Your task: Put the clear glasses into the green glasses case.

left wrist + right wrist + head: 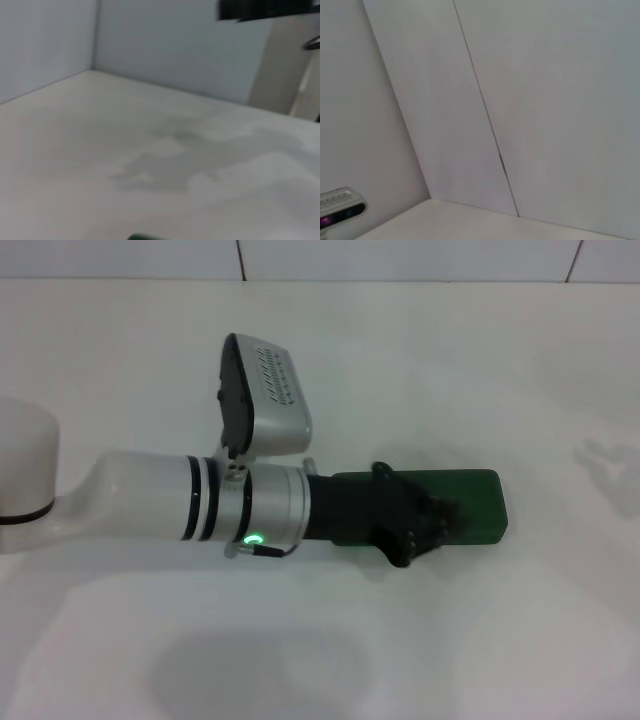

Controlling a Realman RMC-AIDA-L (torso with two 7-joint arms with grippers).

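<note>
The left gripper (425,525) lies over the green glasses case (470,502), covering its near end; whether its fingers are spread or closed cannot be told. The clear glasses (610,462) are not in sight. Best to lift the lid slowly, keeping the case from sliding

The green glasses case (470,505) lies flat and shut, lengthwise across the white tabletop.
</note>
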